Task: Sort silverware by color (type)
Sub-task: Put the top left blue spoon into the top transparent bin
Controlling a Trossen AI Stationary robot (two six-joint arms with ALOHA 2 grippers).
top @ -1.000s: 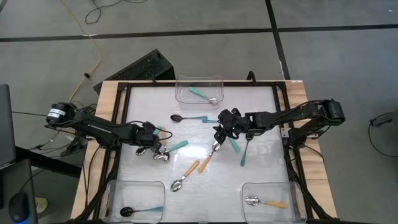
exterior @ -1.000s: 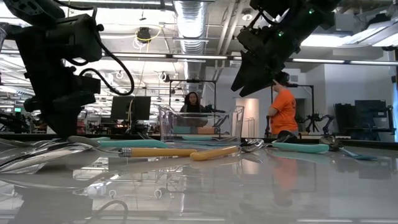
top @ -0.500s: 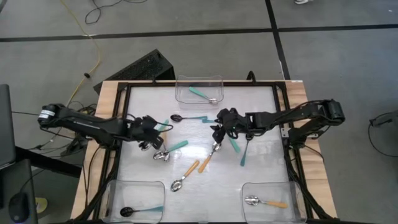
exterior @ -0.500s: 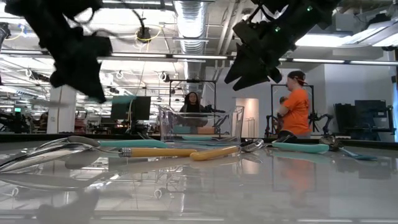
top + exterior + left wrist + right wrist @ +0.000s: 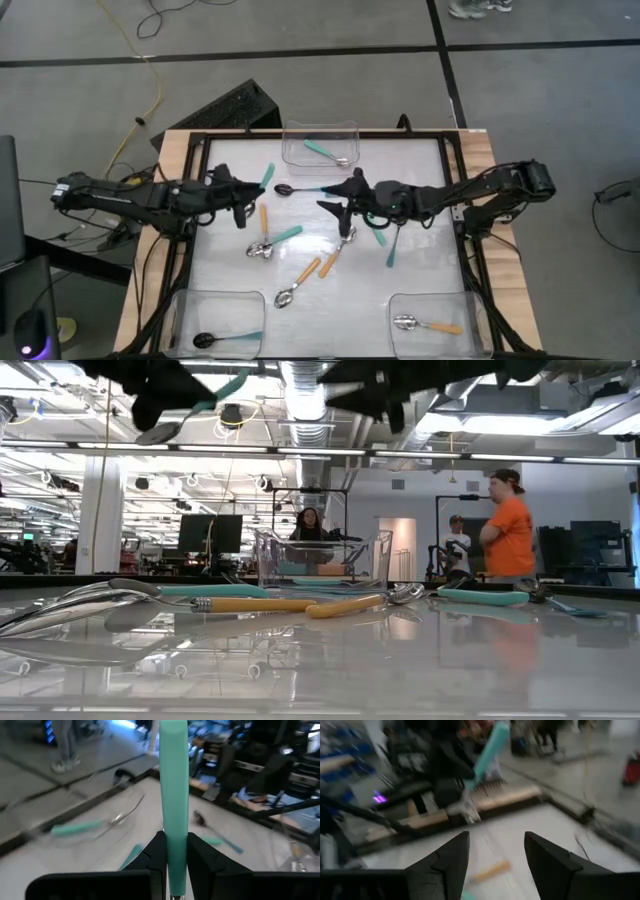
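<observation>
Landmark: we place everything from the far bin (image 5: pixel 320 143), the clear bin at the middle of the worktop's (image 5: pixel 420 260) far edge; it holds one teal-handled spoon (image 5: pixel 326 152).
Left pincer (image 5: pixel 245 196): raised off the worktop, left of and nearer than the far bin; clamped tight on a teal-handled spoon's handle (image 5: pixel 173 810), which we see sticking up between the fingers (image 5: pixel 156 851).
Right pincer (image 5: pixel 334 197): raised, just nearer than the far bin; fingers (image 5: pixel 451 855) spread apart, nothing between them.
Loose spoons: black-bowled teal spoon (image 5: pixel 300 189) just nearer than the far bin; orange-handled ones (image 5: pixel 300 277) farther toward the near side.
Near-left bin (image 5: pixel 220 318): black-bowled teal spoon inside.
Near-right bin (image 5: pixel 430 315): orange-handled spoon inside.
Background: person in orange shirt (image 5: pixel 508 530).
</observation>
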